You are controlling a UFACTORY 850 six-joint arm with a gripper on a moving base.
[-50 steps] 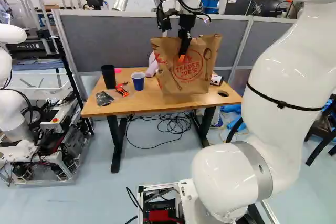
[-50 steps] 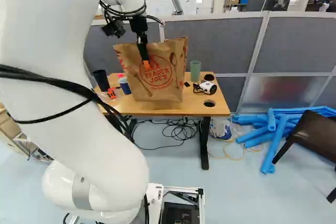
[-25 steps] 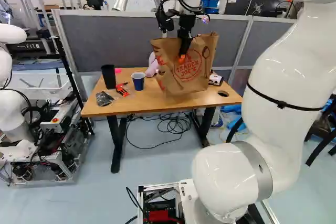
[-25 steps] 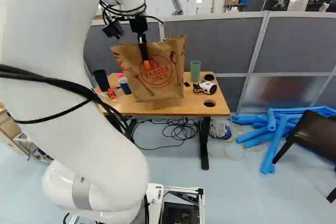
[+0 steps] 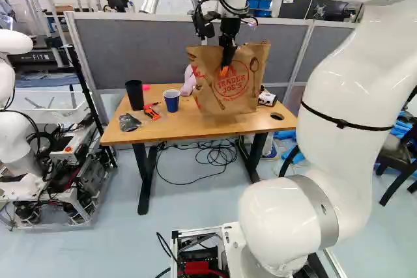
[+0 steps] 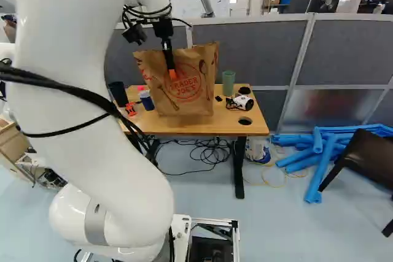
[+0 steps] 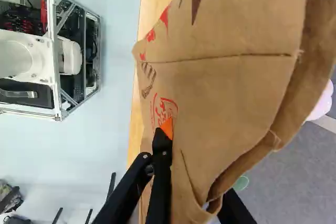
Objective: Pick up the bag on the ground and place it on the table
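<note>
In the left base view my gripper (image 5: 226, 68) points down at the brown paper bag (image 5: 244, 89), shut on its near side by the upper part. The right base view shows the gripper (image 6: 171, 73) and bag from the other side. The bag stands upright over the wooden table (image 5: 153, 132), its bottom at tabletop height; firm contact cannot be told. In the wrist view the gripper (image 7: 173, 135) has one orange-tipped finger outside the bag (image 7: 231, 93); the other goes behind the paper at the open rim, its tip hidden.
On the table are a black cup (image 5: 135, 95), blue cup (image 5: 171, 100), orange-black tool (image 5: 152, 112), dark packet (image 5: 129, 122), green cup (image 6: 228, 81) and white device (image 6: 240, 101). A grey partition (image 6: 258, 44) stands behind. Another robot (image 5: 16, 122) is at the left.
The large arm links have shifted left in the left base view and right in the right one. The bag's top has shifted slightly, still in the gripper. The base has not moved.
</note>
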